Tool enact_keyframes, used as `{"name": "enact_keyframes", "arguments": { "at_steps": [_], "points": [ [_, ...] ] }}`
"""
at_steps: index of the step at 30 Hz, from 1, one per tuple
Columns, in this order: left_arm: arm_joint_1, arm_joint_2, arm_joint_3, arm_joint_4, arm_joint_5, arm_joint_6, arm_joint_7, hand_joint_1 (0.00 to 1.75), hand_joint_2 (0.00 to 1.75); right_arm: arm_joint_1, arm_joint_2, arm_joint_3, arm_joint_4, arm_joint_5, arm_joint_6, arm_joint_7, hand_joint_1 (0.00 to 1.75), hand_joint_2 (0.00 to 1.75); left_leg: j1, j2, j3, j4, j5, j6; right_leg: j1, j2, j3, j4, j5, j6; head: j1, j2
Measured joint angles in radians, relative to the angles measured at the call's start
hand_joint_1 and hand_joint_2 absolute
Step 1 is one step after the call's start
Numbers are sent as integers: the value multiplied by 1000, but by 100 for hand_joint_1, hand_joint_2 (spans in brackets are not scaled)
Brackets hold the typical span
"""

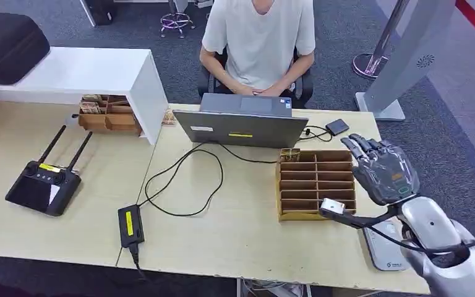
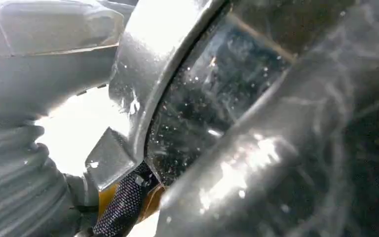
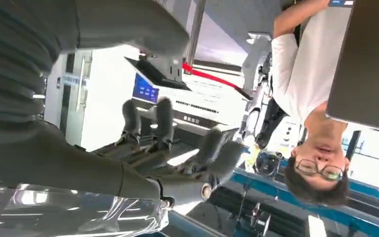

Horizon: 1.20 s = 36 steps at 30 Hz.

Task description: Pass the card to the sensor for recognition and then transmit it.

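1. Right at the near edge of the table, beside the card box, my right arm comes up, and my right hand hovers just beyond that box's right side, fingers spread and holding nothing.
2. From the camera at that wrist my fingers are splayed in open air with nothing between them, so this hand is plainly empty.
3. Just right of the box, under my forearm, lies a flat white pad; I judge it to be the sensor, put there so a card needs only a short carry.
4. The box is a wooden tray of slots, its rows looking bare from above; one small card seems to stand at its far left corner, though it is too small for me to be sure.
5. Behind the box, a person sits at a laptop, likely the one who receives the card after reading.
6. Left of the box, a black cable loops to a power brick; further left sits a controller with two antennas.
7. As for my left hand, its wrist camera gives only blurred grey covers, and I cannot tell how its fingers lie.
8. I judge no pick-up under way: my open hand is held high beside the box, not reaching into it.
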Motion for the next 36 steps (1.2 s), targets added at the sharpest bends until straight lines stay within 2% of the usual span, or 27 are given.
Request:
{"name": "enact_keyframes", "arguments": {
  "at_steps": [9, 16, 20, 22, 25, 27, 28, 32, 36],
  "points": [
    [0, 0, 0, 0, 1, 3, 4, 0, 175, 1, -25, 0, -29, 0, 5, 2, 0, 175, -1, 0, 0, 0, 0, 0, 0, 0, 0, 0, 0, 0, 0, 0],
    [0, 0, 0, 0, 15, 0, 10, 0, 175, 1, -89, -4, -103, -32, 65, 9, 0, 175, -1, 0, 0, 0, 0, 0, 0, 0, 0, 0, 0, 0, 0, 0],
    [1, 0, 0, 0, 29, 0, 10, 0, 175, 1, -139, -3, -153, -67, 150, 12, 0, 175, -1, 0, 0, 0, 0, 0, 0, -1, 0, 0, 0, 0, 0, 0],
    [2, 0, 0, 0, 41, 2, 10, 0, 175, -5, -189, 2, -187, -139, 263, 20, 0, 175, -1, -1, 0, 0, 0, 0, -1, -1, 0, 0, 0, 0, 0, 0],
    [5, 0, 0, 1, 69, 7, 10, 0, 175, -44, -309, 21, -256, -343, 501, 44, 0, 175, -2, -1, -1, 0, 0, 0, -2, -2, 0, 0, 0, 0, 0, 0],
    [6, 0, 0, 1, 85, 10, 9, 0, 175, -72, -387, 33, -303, -463, 610, 62, 0, 175, -2, -1, -1, 0, 0, 0, -2, -2, 0, 0, 0, 0, 0, 0],
    [7, 0, 0, 2, 93, 13, 8, 0, 175, -84, -424, 38, -329, -511, 643, 75, 0, 175, -3, -1, -1, 0, 0, 1, -2, -2, -1, 0, 0, 0, 0, 0],
    [9, 0, 0, 3, 113, 19, 6, 0, 175, -95, -558, 53, -427, -610, 666, 121, 0, 175, -3, -1, -1, 0, -1, 1, -2, -2, -1, 0, 0, 1, -1, 0],
    [10, 0, 0, 3, 119, 21, 6, 0, 175, -90, -646, 58, -488, -639, 664, 146, 0, 175, -2, 0, -1, 0, -1, 1, -2, -1, -1, 0, -1, 1, 0, 0]
  ]
}}
